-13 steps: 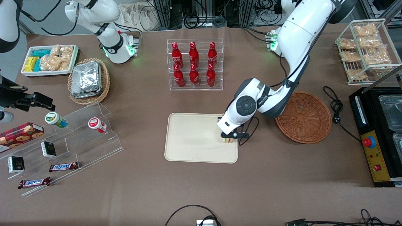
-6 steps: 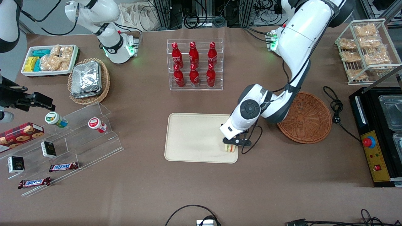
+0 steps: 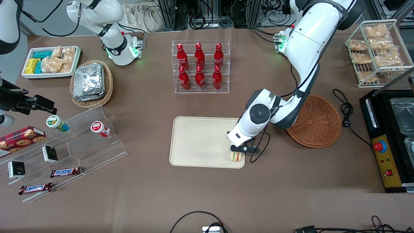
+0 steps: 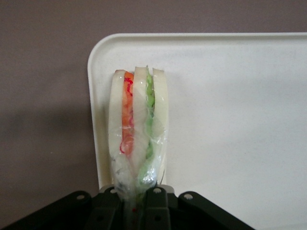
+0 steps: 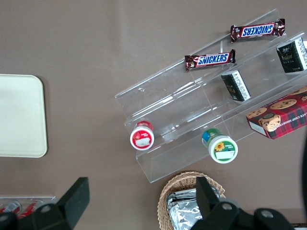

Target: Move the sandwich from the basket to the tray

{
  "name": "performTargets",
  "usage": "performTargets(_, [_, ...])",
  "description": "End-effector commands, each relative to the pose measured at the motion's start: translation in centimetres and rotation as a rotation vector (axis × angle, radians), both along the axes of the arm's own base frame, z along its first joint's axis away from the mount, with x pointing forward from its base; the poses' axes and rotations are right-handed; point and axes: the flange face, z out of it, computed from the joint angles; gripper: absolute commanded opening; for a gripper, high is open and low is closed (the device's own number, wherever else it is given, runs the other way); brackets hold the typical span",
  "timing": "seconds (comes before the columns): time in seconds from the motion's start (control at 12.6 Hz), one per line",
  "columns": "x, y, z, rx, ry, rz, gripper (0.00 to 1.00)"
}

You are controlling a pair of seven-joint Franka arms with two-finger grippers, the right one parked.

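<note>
While the sandwich (image 3: pixel 236 156) sits over the tray (image 3: pixel 200 142) at its near corner toward the working arm's end, pinched upright by the gripper (image 3: pixel 238 153), only release appears left, since the basket (image 3: pixel 318 124) farther off lies empty.

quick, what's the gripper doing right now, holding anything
Gripper: shut on the sandwich, over the corner of the tray nearest the front camera and the basket.

text: SNICKERS | on: two candy bars (image 5: pixel 209 60) | acrylic display steps (image 5: pixel 192 103)
</note>
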Motion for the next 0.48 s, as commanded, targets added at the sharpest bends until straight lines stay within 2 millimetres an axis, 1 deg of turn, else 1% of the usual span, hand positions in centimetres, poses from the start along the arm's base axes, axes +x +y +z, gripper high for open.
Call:
performTargets(0.0, [0.1,-1.4,0.2,-0.031,0.009,0.030,0.22])
performTargets(0.08, [0.0,-1.3,0.1,-0.031,0.010,0.029,0.63])
performTargets(0.16, [0.1,-1.4,0.5,-0.028,-0.002,0.009,1.00])
performTargets(0.32, [0.2,-1.3,1.3,-0.029,-0.011,0.016,1.00])
performTargets(0.4, [0.3,-1.2,2.3,-0.030,-0.018,0.020,1.00])
